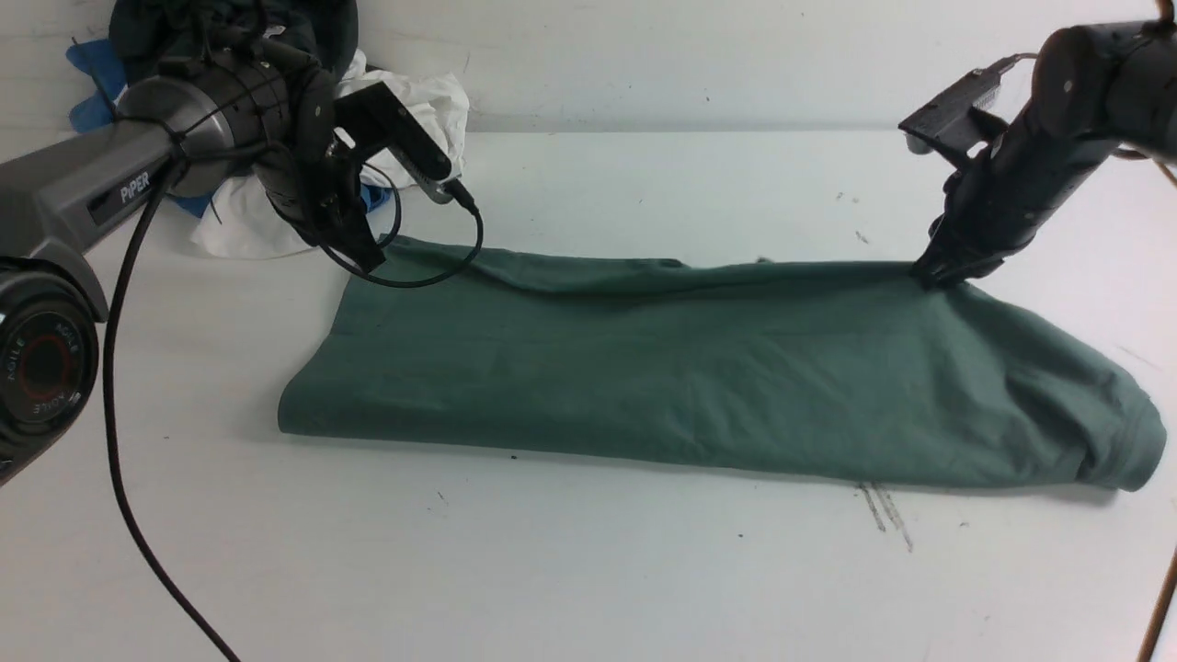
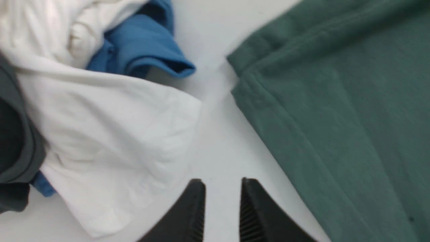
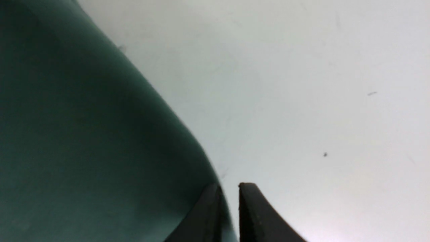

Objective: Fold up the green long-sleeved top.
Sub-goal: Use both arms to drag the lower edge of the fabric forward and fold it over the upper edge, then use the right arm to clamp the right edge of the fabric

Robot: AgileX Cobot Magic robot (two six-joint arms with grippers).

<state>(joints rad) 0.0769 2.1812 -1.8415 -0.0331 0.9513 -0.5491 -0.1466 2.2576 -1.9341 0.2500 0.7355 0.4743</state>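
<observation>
One green long-sleeved top, laid as a long band across the middle of the frame, from left of centre to the right edge; near edge fairly straight, right end bunched. Risk: that bunched end could be folded in as a lump if not smoothed first.

One right end effector, upper right of the front view, at the top's far edge. Fingertips parted a little, one against the cloth, the other over bare worktop; no firm grip to be seen. Risk: a lift now could leave the cloth behind, or a slanting retreat could snag the edge and wrinkle it.

One left end effector, upper left of the front view, near the top's far left corner. Fingertips slightly apart, nothing between them. Risk: closing there would catch only air.

One pile at the upper left, behind the left end effector: white garment, blue garment, dark cloth. Risk: the white lies near the top's corner, so a sideways sweep of the left arm could drag it along.
</observation>
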